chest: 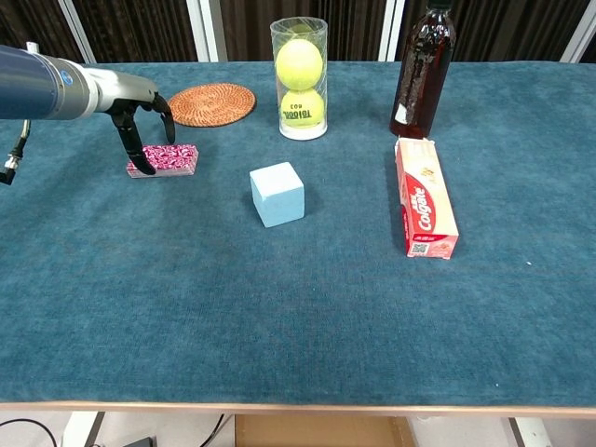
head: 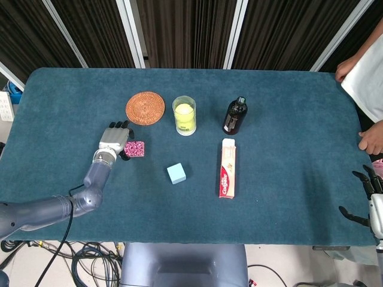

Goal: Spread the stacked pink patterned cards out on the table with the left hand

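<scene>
The left hand (chest: 140, 107) arches over the left end of the stack of pink patterned cards (chest: 168, 159), fingers apart, one fingertip down at its edge, gripping nothing; the stack lies on the blue surface (chest: 298, 307) near the woven coaster (chest: 211, 102). The right hand (head: 372, 200) hovers open at the surface's far right edge

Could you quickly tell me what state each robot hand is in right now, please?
Left robot hand: open, fingers arched over the stacked pink cards, not gripping them.
Right robot hand: open, holding nothing.
</scene>
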